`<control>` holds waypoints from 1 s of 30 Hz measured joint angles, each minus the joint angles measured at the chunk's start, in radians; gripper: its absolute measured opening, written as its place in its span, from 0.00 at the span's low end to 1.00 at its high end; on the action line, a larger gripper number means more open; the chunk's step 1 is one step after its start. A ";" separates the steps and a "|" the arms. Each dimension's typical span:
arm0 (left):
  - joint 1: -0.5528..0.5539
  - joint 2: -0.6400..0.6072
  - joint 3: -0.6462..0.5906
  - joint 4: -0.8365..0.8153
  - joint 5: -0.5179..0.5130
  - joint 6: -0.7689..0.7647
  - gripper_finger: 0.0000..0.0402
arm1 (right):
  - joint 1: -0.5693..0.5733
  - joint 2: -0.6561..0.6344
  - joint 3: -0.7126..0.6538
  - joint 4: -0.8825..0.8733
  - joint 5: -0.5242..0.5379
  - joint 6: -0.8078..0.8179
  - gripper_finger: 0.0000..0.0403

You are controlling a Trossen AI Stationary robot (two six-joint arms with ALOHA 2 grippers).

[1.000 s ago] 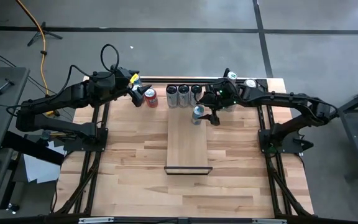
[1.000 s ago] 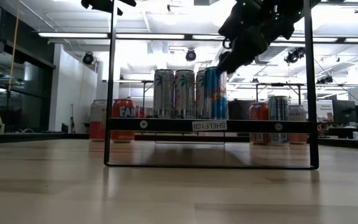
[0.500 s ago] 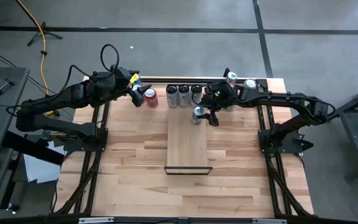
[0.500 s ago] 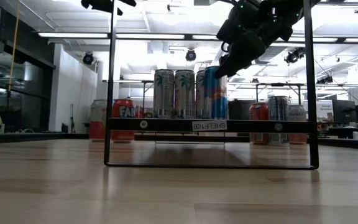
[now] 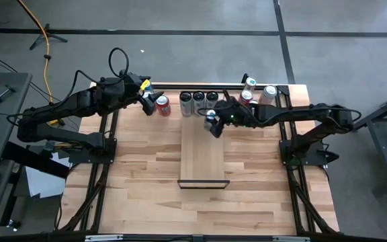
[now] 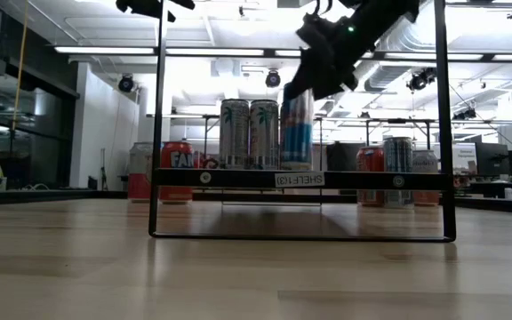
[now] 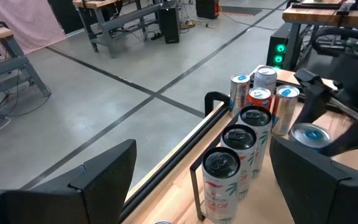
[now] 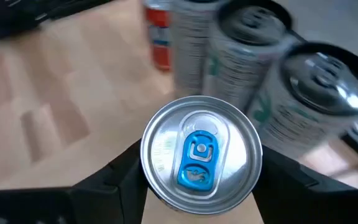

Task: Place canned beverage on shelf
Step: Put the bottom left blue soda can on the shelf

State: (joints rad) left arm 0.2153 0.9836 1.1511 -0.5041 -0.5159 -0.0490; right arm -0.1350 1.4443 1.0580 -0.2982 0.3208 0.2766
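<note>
Fingers of our right gripper (image 8: 199, 186) sit against both sides of the blue-tabbed can (image 8: 199, 155), clamped on it just below its silver lid. From above we see this can (image 5: 211, 119) at the far end of the shelf (image 5: 203, 158), the pale plank running toward the table's near edge, with our right arm reaching in from the right. In the level view the can (image 6: 298, 129) stands upright at the shelf's (image 6: 300, 179) height, next to two palm-printed cans, and our gripper comes down onto its top.

On the shelf's far end, three white palm-printed cans (image 5: 198, 103) stand in a row. We count a red can (image 5: 162, 105) to their left, just in front of our left gripper (image 5: 148, 105), whose fingers stand apart and hold nothing. More cans (image 5: 258, 93) cluster at the table's (image 5: 140, 175) far right corner, behind our right arm.
</note>
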 joint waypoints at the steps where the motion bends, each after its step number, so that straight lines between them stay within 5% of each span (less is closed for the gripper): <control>1: 0.000 0.000 0.000 0.000 0.000 0.000 0.81 | 0.010 0.013 0.018 -0.022 0.029 0.047 0.53; 7: 0.000 0.000 0.000 0.000 0.000 0.000 0.81 | 0.053 0.127 0.116 -0.129 0.186 0.201 0.53; 22: 0.000 0.000 0.000 0.000 0.000 0.001 0.81 | 0.079 0.237 0.207 -0.172 0.229 0.299 0.54; 30: 0.000 0.000 0.000 0.000 0.000 0.001 0.81 | 0.073 0.237 0.207 -0.176 0.179 0.200 0.92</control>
State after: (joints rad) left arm 0.2154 0.9836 1.1511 -0.5041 -0.5159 -0.0483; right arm -0.0621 1.6817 1.2648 -0.4745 0.4999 0.4763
